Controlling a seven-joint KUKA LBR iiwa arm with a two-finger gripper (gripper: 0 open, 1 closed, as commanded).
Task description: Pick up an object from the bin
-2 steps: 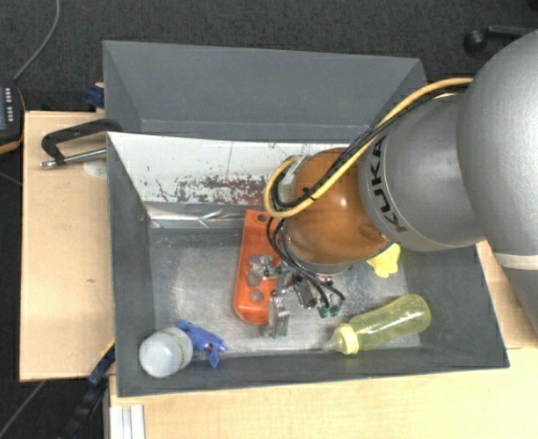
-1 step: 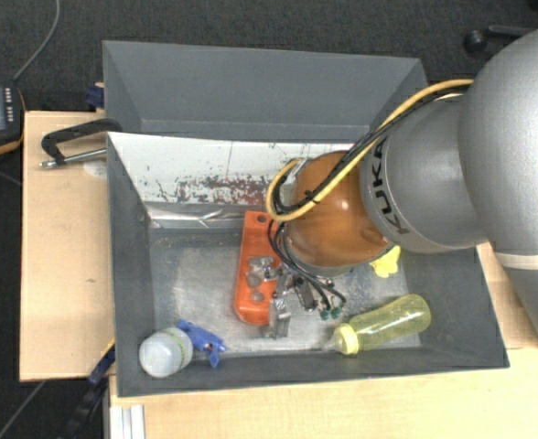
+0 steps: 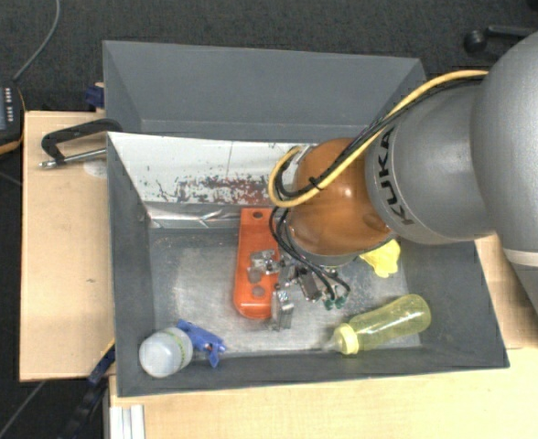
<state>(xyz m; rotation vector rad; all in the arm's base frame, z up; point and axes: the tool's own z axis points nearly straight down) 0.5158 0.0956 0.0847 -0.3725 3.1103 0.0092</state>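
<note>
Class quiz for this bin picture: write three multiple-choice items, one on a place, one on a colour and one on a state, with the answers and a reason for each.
1. Where in the bin does the white round object lie?
A. in the view's lower left corner
B. in the middle
C. against the far wall

2. What colour is the long block that the gripper is over?
A. blue
B. orange
C. green

3. How does the yellowish bottle rest?
A. upright
B. hanging from the gripper
C. on its side on the bin floor

Answers:
1 A: it sits by the lower left corner, beside a blue piece.
2 B: the block under the gripper is plainly orange.
3 C: it lies flat near the lower right wall, apart from the gripper.
</note>
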